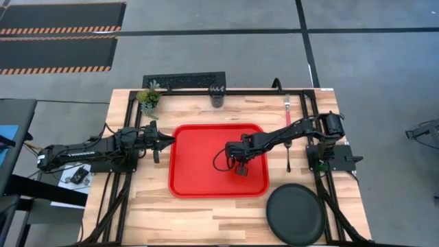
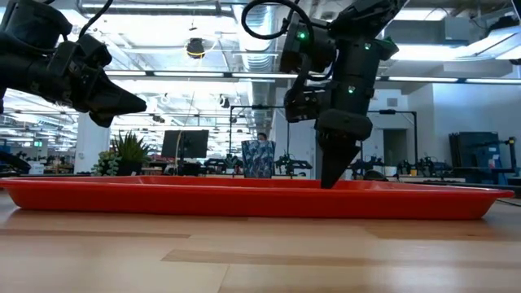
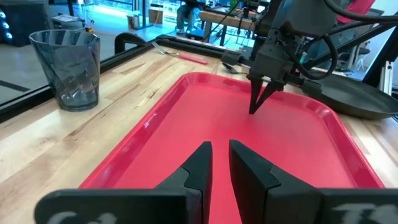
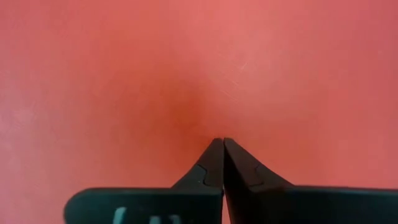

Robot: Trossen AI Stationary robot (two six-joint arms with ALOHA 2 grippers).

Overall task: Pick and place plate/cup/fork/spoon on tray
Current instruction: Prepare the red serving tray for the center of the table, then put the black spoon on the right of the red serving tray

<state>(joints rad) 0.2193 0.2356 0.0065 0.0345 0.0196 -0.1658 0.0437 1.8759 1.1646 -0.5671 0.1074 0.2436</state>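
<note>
My right gripper (image 1: 241,170) is pressed together, empty, tip down on the tray (image 1: 195,180). My left gripper (image 1: 167,140), fingers nearly together and empty, waits at the tray's left edge. Nothing is on the tray. One plate (image 1: 295,213) sits off its near-right corner: stiff, probably slick, so take the rim. One cup (image 1: 217,95) behind looks light. One fork (image 1: 287,112) and one spoon (image 1: 289,156) lie to the right: thin, so pinch mid-handle.

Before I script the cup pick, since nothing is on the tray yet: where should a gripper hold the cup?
Grip the cup across its upper wall, coming level from the tray side. It stands upright and open-topped on the wood.
</note>
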